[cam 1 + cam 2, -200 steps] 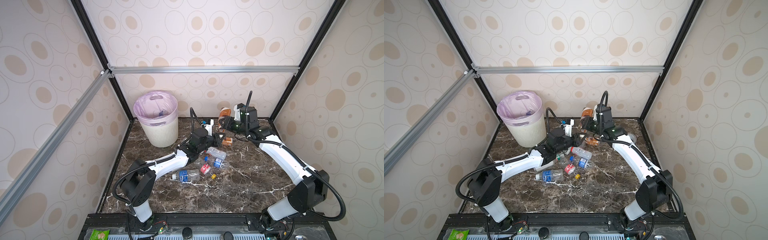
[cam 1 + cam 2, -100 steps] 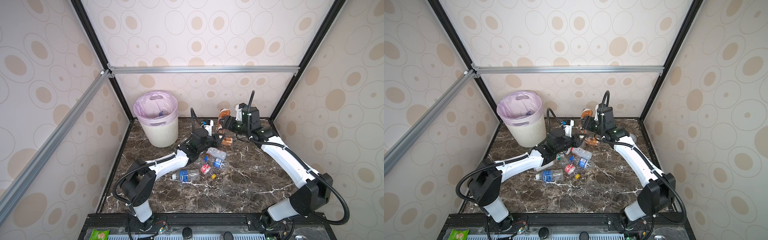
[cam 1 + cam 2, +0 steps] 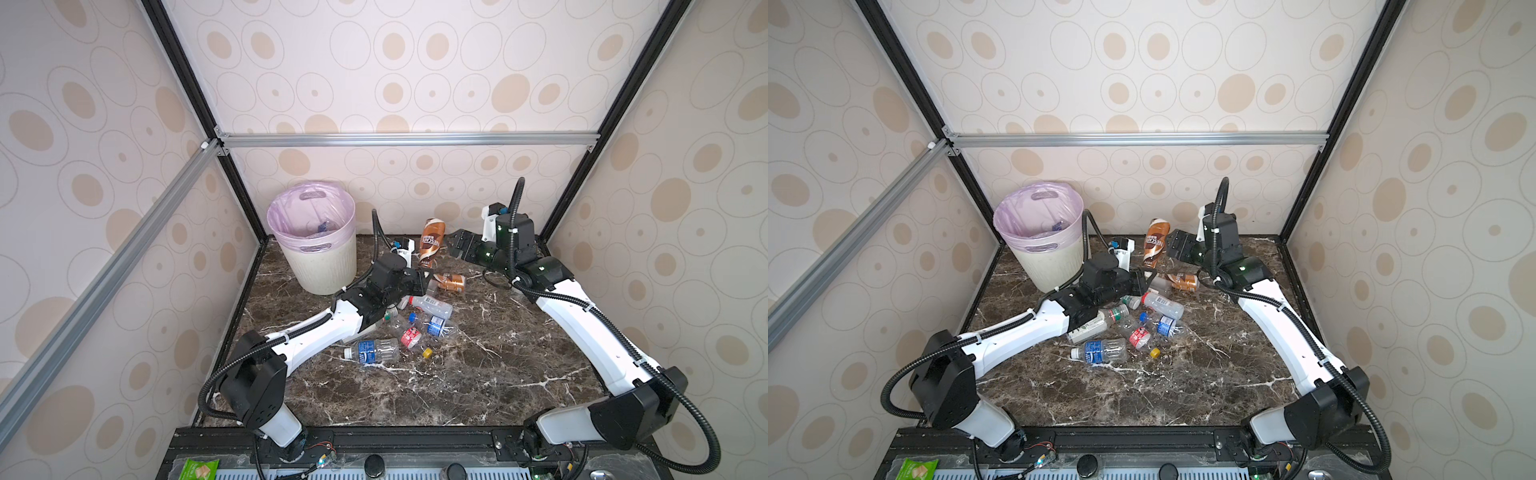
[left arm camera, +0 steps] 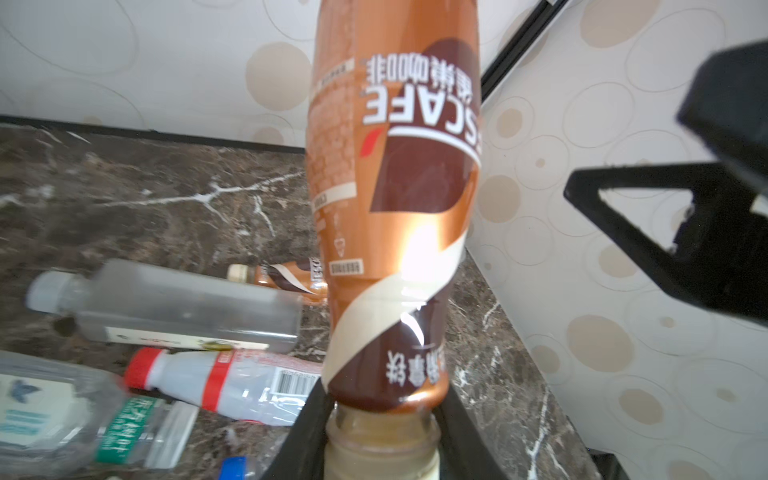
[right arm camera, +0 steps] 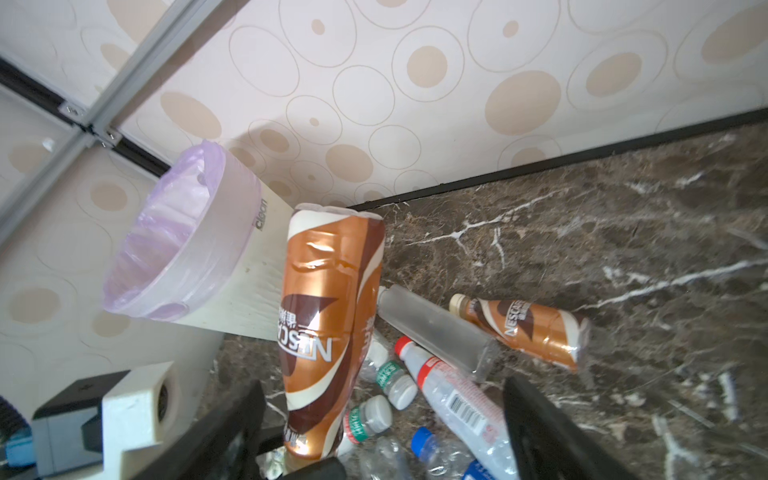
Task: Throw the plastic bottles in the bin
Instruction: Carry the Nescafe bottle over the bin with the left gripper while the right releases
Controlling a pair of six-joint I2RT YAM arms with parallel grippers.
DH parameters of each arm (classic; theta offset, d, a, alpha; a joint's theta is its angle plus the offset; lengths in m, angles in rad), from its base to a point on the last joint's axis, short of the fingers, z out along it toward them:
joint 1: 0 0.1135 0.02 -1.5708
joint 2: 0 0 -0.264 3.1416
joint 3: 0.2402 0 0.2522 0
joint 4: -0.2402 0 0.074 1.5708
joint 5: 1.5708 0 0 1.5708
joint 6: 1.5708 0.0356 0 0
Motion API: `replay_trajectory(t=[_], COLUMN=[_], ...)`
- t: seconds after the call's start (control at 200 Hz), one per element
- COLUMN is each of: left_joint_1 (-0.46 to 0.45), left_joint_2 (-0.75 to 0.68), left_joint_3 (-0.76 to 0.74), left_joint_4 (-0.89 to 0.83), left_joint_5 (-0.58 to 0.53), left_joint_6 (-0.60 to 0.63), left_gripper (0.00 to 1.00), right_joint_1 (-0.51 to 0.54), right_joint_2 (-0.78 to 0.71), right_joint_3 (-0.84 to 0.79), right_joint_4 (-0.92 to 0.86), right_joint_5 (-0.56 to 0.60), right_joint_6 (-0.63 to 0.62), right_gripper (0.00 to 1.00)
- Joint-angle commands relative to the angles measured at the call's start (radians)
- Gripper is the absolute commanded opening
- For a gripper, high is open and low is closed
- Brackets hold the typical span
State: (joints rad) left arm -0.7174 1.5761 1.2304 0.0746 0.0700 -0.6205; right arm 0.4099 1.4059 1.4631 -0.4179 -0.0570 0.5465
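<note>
A brown bottle (image 3: 432, 240) is held cap-down in the left gripper (image 3: 424, 269), with its base raised above the tabletop (image 3: 457, 395) near the middle of the far edge; in the left wrist view the fingers (image 4: 309, 419) are seen clamped on the neck, just under the label. The right gripper (image 3: 459, 245) is poised beside the upper part of that bottle, on the side toward the far right corner; its fingers (image 5: 540, 424) are spread wide and stand apart from the bottle, as shown in both top views.

The bin (image 3: 328, 270) is set upright in the far left corner and lined with a lilac bag (image 3: 291, 216); the held bottle is placed between the bin and the right gripper, and touches neither.

The other bottles are scattered on their sides about the middle of the tabletop. A second brown bottle (image 3: 451, 282) is laid just beside the left gripper; a frosted bottle (image 5: 432, 328) is laid close against it; a red-capped bottle (image 3: 430, 305) is found next to these; a blue-labelled bottle (image 3: 374, 351) is placed nearest the near edge.
</note>
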Motion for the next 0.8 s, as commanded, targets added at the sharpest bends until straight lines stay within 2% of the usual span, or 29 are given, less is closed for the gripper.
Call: replay_trajectory(t=[0.0,0.17,0.385,0.55,0.795], left_joint_1=[0.034,0.114,0.215,0.289,0.361], left_joint_2=[-0.042,-0.084,-0.124,-0.133,-0.093], left_joint_3=[0.105,0.188,0.328,0.456,0.729], left_joint_4=[-0.157,-0.278,-0.415,-0.487,-0.609], left_joint_5=[-0.071,-0.083,-0.124,-0.144,-0.192], left_joint_6=[0.11,0.162,0.237,0.283,0.351], left_gripper=[0.32,0.32,0.32,0.32,0.33], right_joint_1=[0.013,0.062,0.202,0.297,0.39], right_joint_2=[-0.005,-0.02,0.002,0.032,0.073], right_joint_3=[0.018,-0.006,0.027,0.108,0.253], right_joint_4=[-0.018,0.039,0.09,0.109,0.121], right_joint_5=[-0.021,-0.02,0.037,0.047,0.0], right_joint_6=[-0.037,-0.077,-0.186,-0.274,-0.383], right_gripper=[1.0,1.0,1.0,1.0,1.0])
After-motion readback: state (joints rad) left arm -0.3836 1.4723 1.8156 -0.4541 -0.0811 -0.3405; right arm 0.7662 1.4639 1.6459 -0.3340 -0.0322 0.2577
